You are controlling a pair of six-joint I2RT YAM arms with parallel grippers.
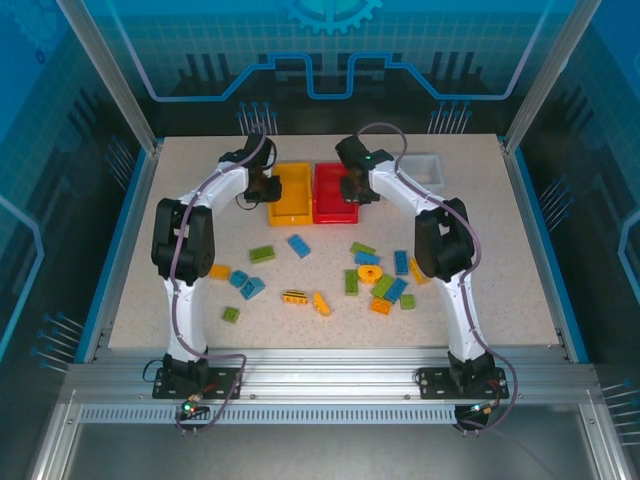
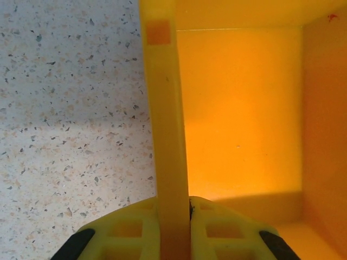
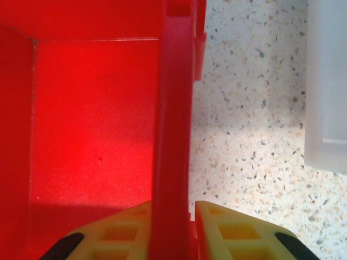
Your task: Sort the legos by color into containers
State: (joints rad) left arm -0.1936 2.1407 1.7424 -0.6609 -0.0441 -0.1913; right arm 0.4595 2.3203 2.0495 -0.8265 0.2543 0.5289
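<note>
At the back of the table, the yellow-orange container (image 1: pixel 290 208) and the red container (image 1: pixel 331 196) stand side by side. A white container (image 1: pixel 425 168) stands to their right. My left gripper (image 1: pixel 262 187) is shut on the yellow container's left wall (image 2: pixel 165 108), which runs up between the fingers (image 2: pixel 130 230). My right gripper (image 1: pixel 357 188) straddles the red container's right wall (image 3: pixel 173 108) and is opening. Both containers' floors look bare. The legos lie loose nearer the arms, among them a blue one (image 1: pixel 298 246), a green one (image 1: pixel 262 254), a round yellow one (image 1: pixel 369 272) and a striped one (image 1: pixel 294 296).
The white container (image 3: pixel 328 81) stands a short strip of speckled table to the right of the red wall. A blue raised border (image 1: pixel 120 240) edges the table. Both arms reach past the scattered bricks.
</note>
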